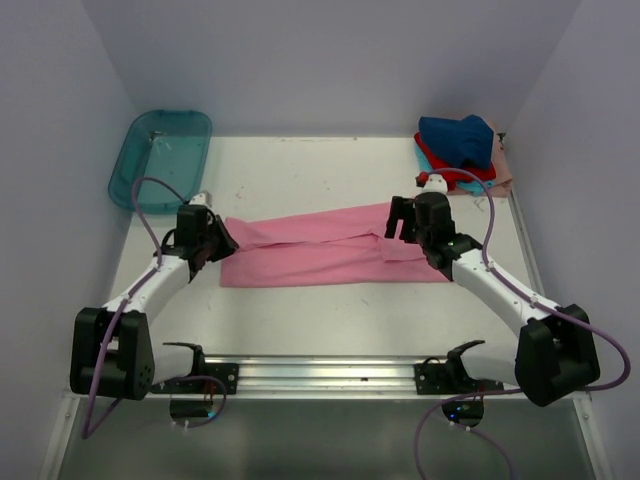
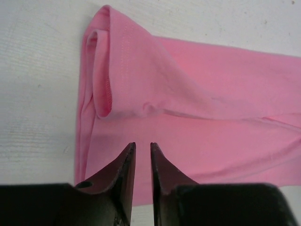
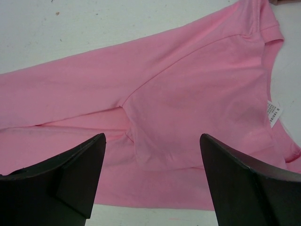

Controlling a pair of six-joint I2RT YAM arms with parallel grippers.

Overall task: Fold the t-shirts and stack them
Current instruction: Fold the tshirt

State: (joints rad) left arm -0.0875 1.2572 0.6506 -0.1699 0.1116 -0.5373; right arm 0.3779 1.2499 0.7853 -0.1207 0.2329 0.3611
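Top external view: the pink t-shirt (image 1: 330, 250) lies as a long band across the table (image 1: 320, 320), seemingly mid-fold. The left gripper (image 2: 142, 147) is slightly open above its left end. The right gripper (image 3: 151, 137) hangs spread over the collar end and probably must close there before the ends meet.

Beyond the pink cloth t-shirt (image 1: 320, 250), bare white counter (image 1: 320, 170) opens between the translucent teal plastic tub (image 1: 160, 160) and piled coloured cloth shirts (image 1: 458, 140).
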